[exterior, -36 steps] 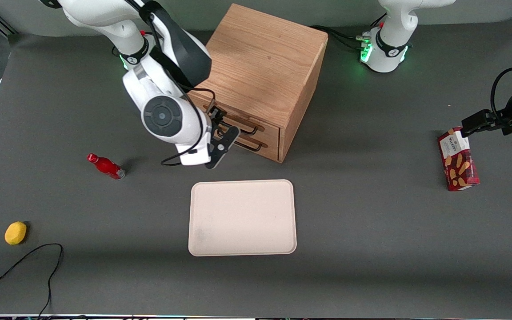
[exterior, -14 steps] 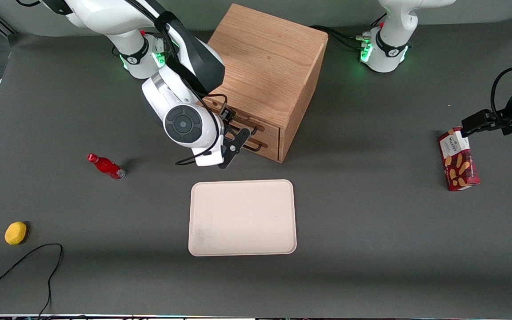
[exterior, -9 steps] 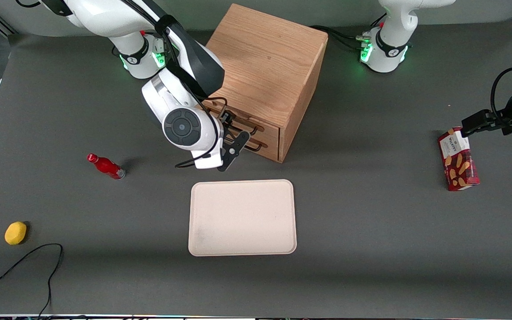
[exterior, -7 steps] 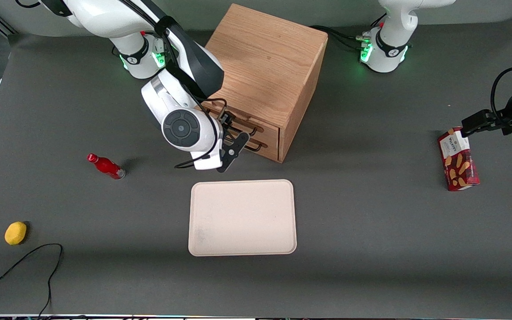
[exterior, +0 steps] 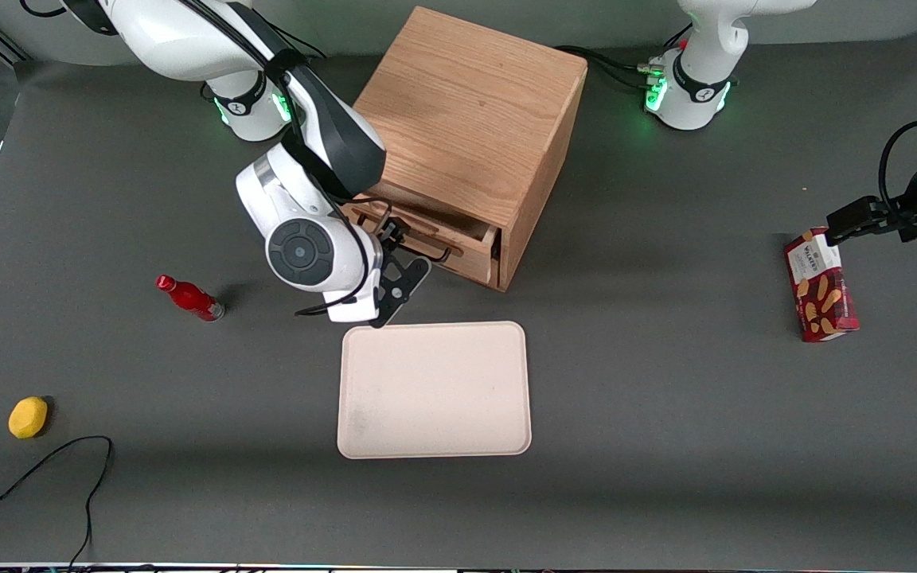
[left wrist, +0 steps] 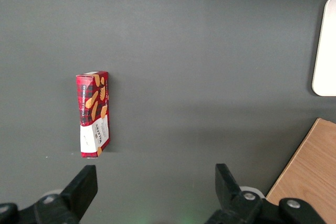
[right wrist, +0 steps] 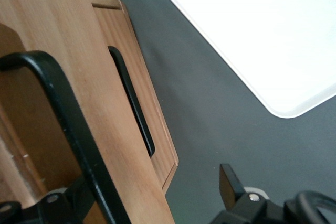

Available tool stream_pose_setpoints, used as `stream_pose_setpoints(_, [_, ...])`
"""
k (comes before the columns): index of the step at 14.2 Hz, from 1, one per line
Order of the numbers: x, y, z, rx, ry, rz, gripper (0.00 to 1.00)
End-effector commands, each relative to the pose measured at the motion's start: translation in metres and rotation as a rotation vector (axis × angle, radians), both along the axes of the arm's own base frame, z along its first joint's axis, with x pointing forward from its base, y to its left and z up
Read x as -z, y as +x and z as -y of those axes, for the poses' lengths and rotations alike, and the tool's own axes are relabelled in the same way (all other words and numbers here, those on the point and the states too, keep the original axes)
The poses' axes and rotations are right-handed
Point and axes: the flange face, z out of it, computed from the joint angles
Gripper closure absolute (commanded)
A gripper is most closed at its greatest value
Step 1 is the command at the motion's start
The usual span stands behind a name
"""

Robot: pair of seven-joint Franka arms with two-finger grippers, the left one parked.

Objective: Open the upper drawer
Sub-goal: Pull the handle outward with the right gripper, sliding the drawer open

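Observation:
The oak cabinet (exterior: 474, 119) stands in the middle of the table. Its upper drawer (exterior: 462, 256) is pulled out a little way, so its top edge shows under the cabinet top. My right gripper (exterior: 395, 259) is in front of that drawer, at its black wire handle (exterior: 436, 255). In the right wrist view the handle bar (right wrist: 68, 129) runs between my spread fingers, close to one of them, and my gripper (right wrist: 152, 198) is open. The upper drawer front (right wrist: 52, 40) is close to the camera. The lower drawer (right wrist: 149, 98) with its own black handle (right wrist: 131, 103) is closed.
A cream tray (exterior: 435, 390) lies just nearer the front camera than the cabinet and also shows in the right wrist view (right wrist: 252, 30). A red bottle (exterior: 189, 298), a yellow fruit (exterior: 28, 417) and a black cable (exterior: 44, 469) lie toward the working arm's end. A biscuit box (exterior: 821, 296) lies toward the parked arm's end.
My gripper reached the upper drawer's handle, then drew back toward the front camera. The upper drawer has slid a little way out of the cabinet with it.

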Motion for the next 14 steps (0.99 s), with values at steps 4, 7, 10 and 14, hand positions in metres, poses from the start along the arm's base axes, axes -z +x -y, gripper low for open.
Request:
stream_pose_setpoints(4, [-0.005,0.025,-0.001,-0.001,0.042,0.033,0.00])
stream_pose_setpoints(7, [-0.003,0.033,0.001,0.005,0.046,0.040,0.00])
stream_pose_setpoints(10, [-0.002,0.038,0.007,0.016,0.045,0.043,0.00])
stream_pose_setpoints(14, [0.001,0.046,0.017,0.010,0.046,0.048,0.00])
